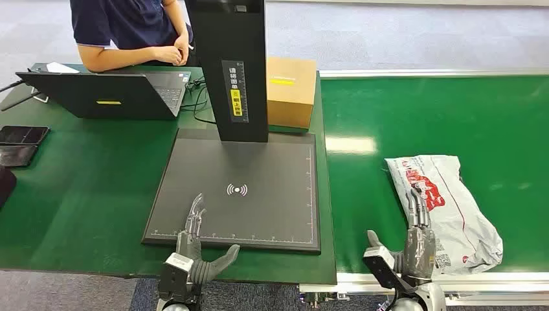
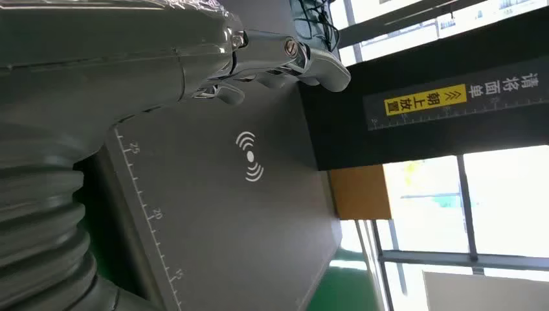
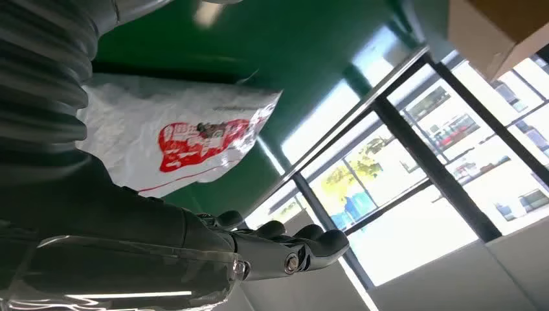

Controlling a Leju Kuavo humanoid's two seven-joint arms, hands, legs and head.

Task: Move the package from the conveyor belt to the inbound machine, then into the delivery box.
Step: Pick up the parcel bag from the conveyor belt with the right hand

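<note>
A white plastic package [image 1: 453, 204] with red print lies on the green conveyor belt [image 1: 440, 116] at the right; the right wrist view shows the package [image 3: 175, 139] too. My right hand [image 1: 417, 236] is open beside the package's near left edge, its fingers stretched along it and holding nothing. The inbound machine's dark scan plate [image 1: 239, 188] with its black column [image 1: 230, 65] sits in the middle of the table. My left hand [image 1: 194, 249] is open over the plate's near left corner, holding nothing. In the left wrist view the plate [image 2: 226, 194] lies under the left hand's fingers [image 2: 304, 61].
A brown cardboard box [image 1: 290, 91] stands behind the column. A person sits at the far left behind an open laptop [image 1: 107, 94]. Two dark phones [image 1: 19, 142] lie at the table's left edge. A cable runs by the laptop.
</note>
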